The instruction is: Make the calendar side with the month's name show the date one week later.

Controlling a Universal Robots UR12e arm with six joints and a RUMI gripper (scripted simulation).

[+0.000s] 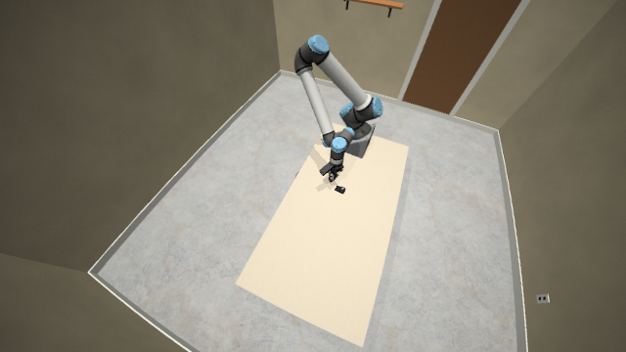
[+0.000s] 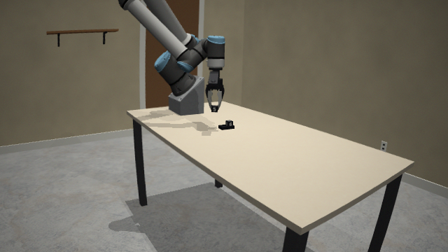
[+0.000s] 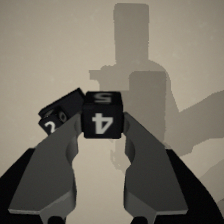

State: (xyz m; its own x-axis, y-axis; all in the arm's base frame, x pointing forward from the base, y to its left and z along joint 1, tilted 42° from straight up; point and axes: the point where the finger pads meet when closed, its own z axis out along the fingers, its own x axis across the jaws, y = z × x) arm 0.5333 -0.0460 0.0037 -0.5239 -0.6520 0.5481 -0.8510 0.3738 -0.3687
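Note:
The gripper (image 1: 333, 178) (image 2: 214, 106) (image 3: 102, 120) is shut on a black cube (image 2: 214, 109) (image 3: 102, 125) and holds it above the table. The held cube shows a white 4, upside down, and a foreshortened 5 above it in the wrist view. Its 5 looks upright in the exterior view. The black tray (image 2: 222, 127) (image 3: 70, 100) stands on the table beside and below the held cube. The other black cube (image 2: 229, 123) (image 3: 51, 123) sits at one end of the tray. It shows a 6 in the exterior view, and a 2 and a 0 in the wrist view, partly behind a finger.
The light table top (image 1: 323, 254) (image 2: 280, 157) carries the tray and the arm's grey base (image 1: 359, 147) (image 2: 190, 105). The arm's shadow lies across the table around the tray. The held cube hangs on the arm-base side of the tray.

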